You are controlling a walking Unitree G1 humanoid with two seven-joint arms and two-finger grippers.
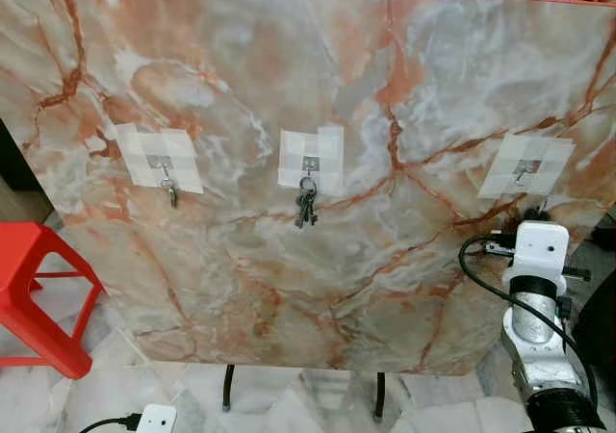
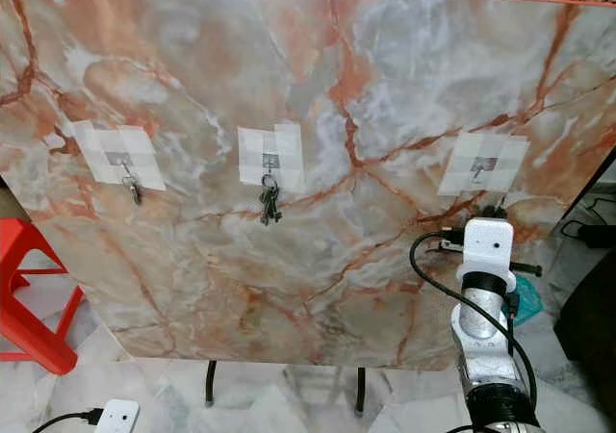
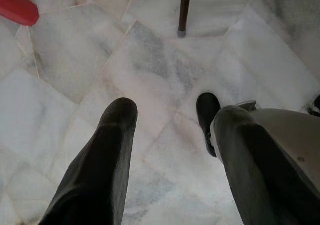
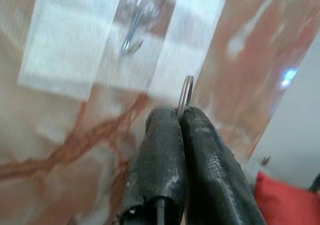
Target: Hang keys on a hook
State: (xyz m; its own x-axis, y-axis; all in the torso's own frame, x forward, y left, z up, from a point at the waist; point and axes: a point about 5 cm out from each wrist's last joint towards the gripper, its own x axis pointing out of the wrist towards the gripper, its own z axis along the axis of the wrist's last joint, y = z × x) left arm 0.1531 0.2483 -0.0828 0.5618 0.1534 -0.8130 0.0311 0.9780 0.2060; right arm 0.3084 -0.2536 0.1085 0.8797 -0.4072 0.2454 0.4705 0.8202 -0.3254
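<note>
A marble-patterned board [image 1: 318, 115] stands upright with three taped metal hooks. A single key [image 1: 171, 194] hangs from the left hook, and a key bunch [image 1: 305, 207] hangs from the middle hook. The right hook [image 1: 525, 170] is bare. My right arm [image 1: 534, 308] is raised just below that hook. In the right wrist view, my right gripper [image 4: 180, 116] is shut on a metal key ring [image 4: 186, 92], which stands a little below and beside the hook [image 4: 132, 32]. The keys on the ring are hidden. My left gripper [image 3: 175, 115] hangs open over the floor.
A red stool [image 1: 29, 289] stands at the board's left. The board rests on thin dark legs [image 1: 228, 385] on a pale marble floor. The white block [image 1: 154, 419] with a black cable in front is the top of my left arm's wrist, above the floor.
</note>
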